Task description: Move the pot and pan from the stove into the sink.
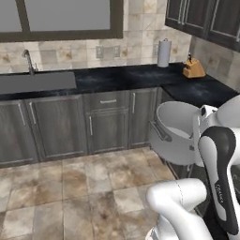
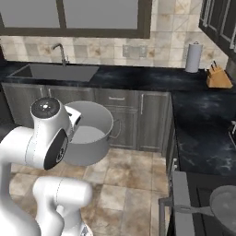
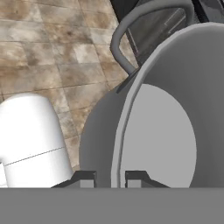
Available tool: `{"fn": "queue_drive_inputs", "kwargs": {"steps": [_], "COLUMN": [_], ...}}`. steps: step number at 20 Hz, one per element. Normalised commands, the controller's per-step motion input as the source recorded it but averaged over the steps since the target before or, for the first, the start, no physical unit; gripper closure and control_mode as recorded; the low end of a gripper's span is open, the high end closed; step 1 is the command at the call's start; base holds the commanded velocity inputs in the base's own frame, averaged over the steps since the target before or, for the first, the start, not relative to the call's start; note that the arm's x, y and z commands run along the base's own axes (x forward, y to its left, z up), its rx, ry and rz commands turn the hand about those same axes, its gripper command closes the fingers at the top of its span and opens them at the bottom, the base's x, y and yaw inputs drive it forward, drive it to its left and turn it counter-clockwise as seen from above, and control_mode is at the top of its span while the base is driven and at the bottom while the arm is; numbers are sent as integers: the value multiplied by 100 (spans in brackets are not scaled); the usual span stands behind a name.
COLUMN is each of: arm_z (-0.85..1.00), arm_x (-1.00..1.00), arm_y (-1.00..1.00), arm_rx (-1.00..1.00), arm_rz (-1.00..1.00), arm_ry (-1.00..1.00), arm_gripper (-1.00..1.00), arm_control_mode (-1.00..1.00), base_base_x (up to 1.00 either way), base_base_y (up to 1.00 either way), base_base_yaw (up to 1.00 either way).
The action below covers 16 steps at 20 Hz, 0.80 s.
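The pot [image 1: 174, 133] hangs tilted in the air over the tiled floor, its mouth facing up and toward me. My gripper [image 3: 111, 177] is shut on the pot's rim, one fingertip [image 3: 85, 177] outside the wall and one inside. One loop handle [image 3: 131, 39] of the pot [image 3: 162, 131] shows at the top of the hand view. From the right base view the pot [image 2: 90, 133] is beside my wrist. The pan [image 2: 227, 203] lies on the stove [image 2: 203, 191] at the lower right, its long handle pointing left. The sink [image 1: 37, 82] [image 2: 55, 72] is set in the back counter at the left.
A curved faucet [image 2: 60, 53] stands behind the sink. A paper towel roll [image 2: 193, 57] and a knife block [image 2: 217, 77] stand on the black counter [image 2: 203, 124] at the back right. Dark cabinets [image 1: 108, 122] line the floor [image 1: 70, 187].
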Motion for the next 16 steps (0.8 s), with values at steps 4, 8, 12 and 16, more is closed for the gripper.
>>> {"fn": "queue_drive_inputs", "kwargs": {"steps": [4, 8, 12, 16], "arm_z": [0, 0, 0, 0], "arm_x": [0, 0, 0, 0], "arm_y": [0, 0, 0, 0], "arm_rx": [0, 0, 0, 0], "arm_rz": [0, 0, 0, 0], "arm_ry": [0, 0, 0, 0], "arm_gripper": [100, 100, 100, 100], "arm_control_mode": [100, 100, 100, 100], "base_base_x": [-9, 0, 0, 0], "base_base_y": [0, 22, 61, 72], "base_base_yaw": [11, 0, 0, 0]}}
